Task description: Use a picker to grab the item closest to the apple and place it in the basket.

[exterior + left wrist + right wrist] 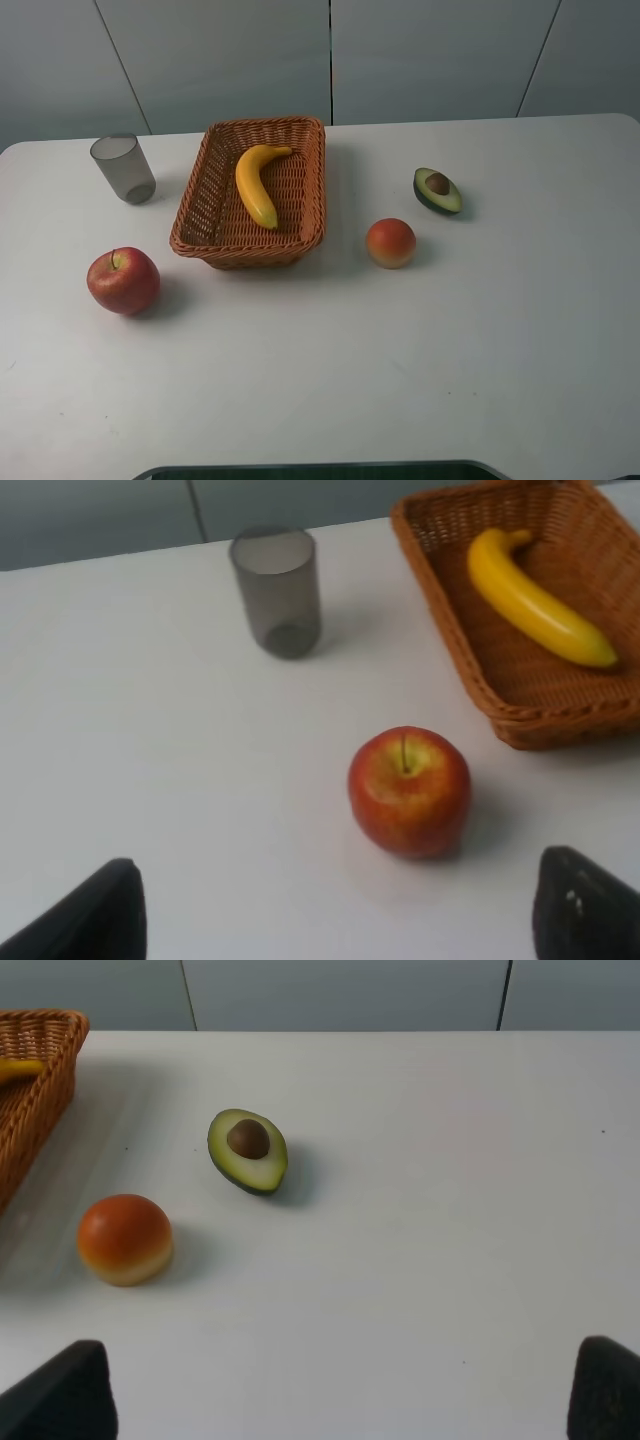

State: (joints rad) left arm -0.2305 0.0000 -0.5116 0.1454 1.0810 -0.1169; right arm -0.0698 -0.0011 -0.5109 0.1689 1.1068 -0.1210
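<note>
A red apple (123, 280) (409, 791) rests on the white table at the left. Behind it stands a grey translucent cup (123, 168) (277, 592). The woven basket (195, 215) (450, 610) holds a yellow banana (256, 183) (537, 600). My left gripper (335, 920) hovers open just short of the apple, nothing between its dark fingertips (90, 915). My right gripper (335, 1400) is open too, facing a red-orange fruit (391, 242) (125, 1239) and an avocado half (437, 189) (248, 1150). Neither gripper appears in the exterior view.
The table (330, 380) ends at a grey panelled wall behind the basket. A dark edge (320, 470) runs along the table's near side. White tabletop lies in front of the apple and the round fruit.
</note>
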